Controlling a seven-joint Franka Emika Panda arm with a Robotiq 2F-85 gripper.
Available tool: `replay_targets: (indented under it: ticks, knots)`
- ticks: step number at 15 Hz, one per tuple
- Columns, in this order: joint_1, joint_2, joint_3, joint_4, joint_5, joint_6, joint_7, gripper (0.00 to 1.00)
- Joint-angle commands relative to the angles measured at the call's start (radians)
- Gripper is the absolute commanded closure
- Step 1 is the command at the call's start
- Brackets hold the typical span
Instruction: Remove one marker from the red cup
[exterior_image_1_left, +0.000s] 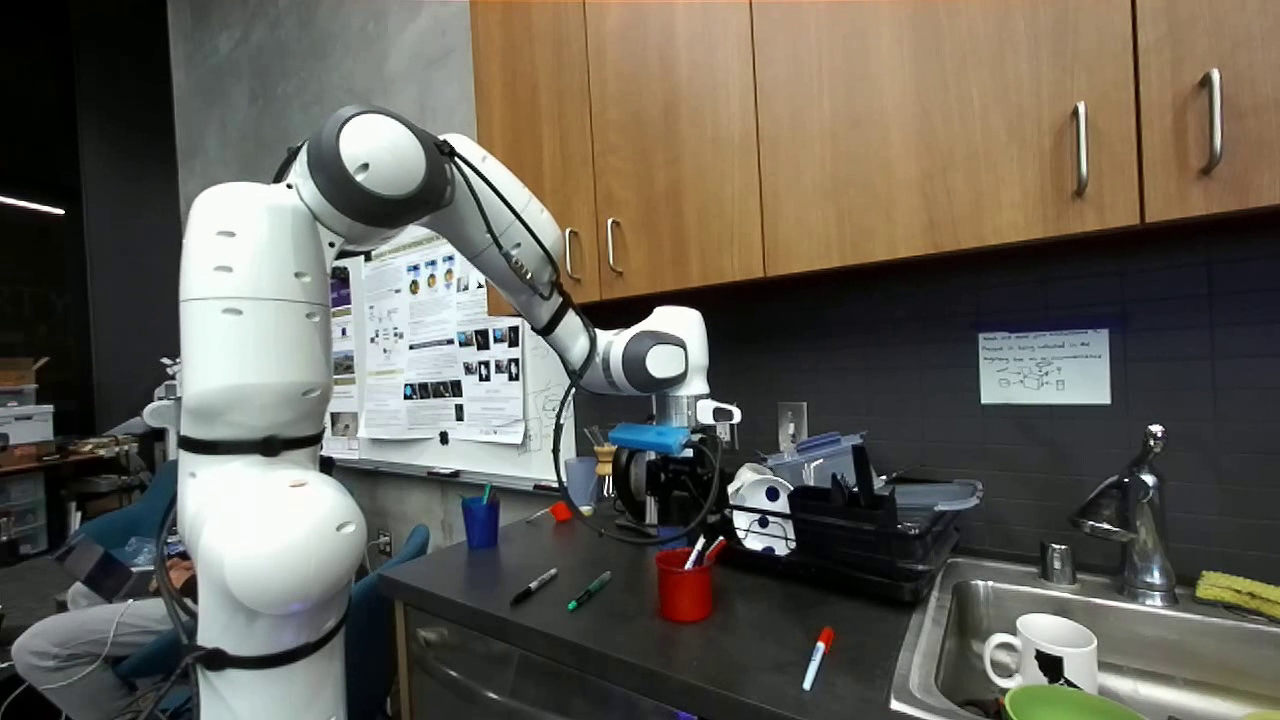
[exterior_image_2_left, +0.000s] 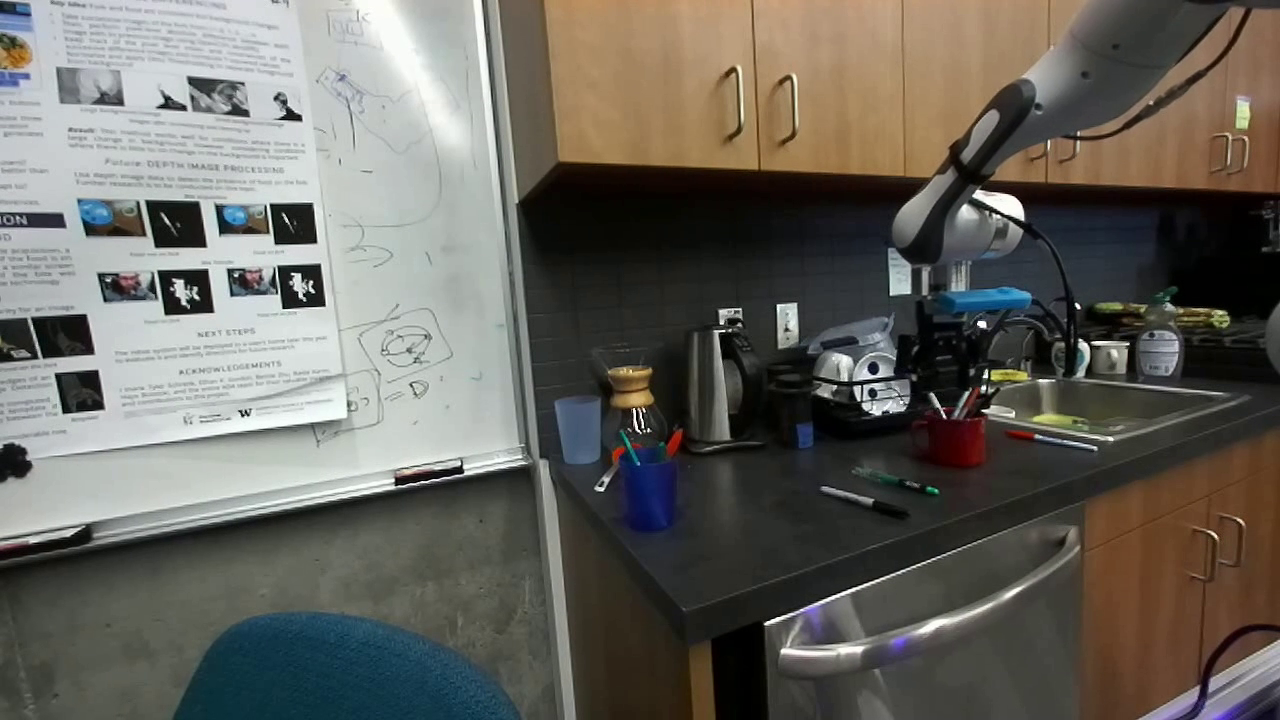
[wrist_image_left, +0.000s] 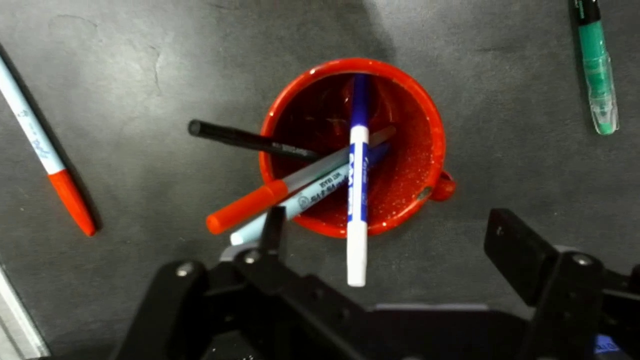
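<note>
I find the claw with its jaws well apart and nothing clamped. The red cup stands upright on the counter, below the claw, with four markers visible in it; the white-ended blue marker points toward the gap between the jaws. I judge the approach nearly done; lowering, grasping and lifting one marker clear remain. Loose markers lie on the counter to either side of the claw; whether any counts as removed, I cannot tell.
</note>
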Motion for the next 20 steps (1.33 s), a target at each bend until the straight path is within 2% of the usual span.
replay_targets:
  ticks: [1, 6, 7, 9, 18, 20]
  knots:
    - [-0.001, 0.019, 0.004, 0.017, 0.024, -0.014, -0.031, 0.0]
    - [-0.002, 0.04, 0.005, 0.031, 0.042, -0.017, -0.043, 0.02]
    - [-0.003, 0.044, 0.005, 0.032, 0.045, -0.017, -0.048, 0.26]
    - [-0.003, 0.05, 0.006, 0.034, 0.054, -0.016, -0.058, 0.29]
    - [-0.003, 0.05, 0.009, 0.036, 0.069, -0.017, -0.079, 0.98]
    - [-0.004, 0.047, 0.009, 0.035, 0.068, -0.017, -0.083, 1.0]
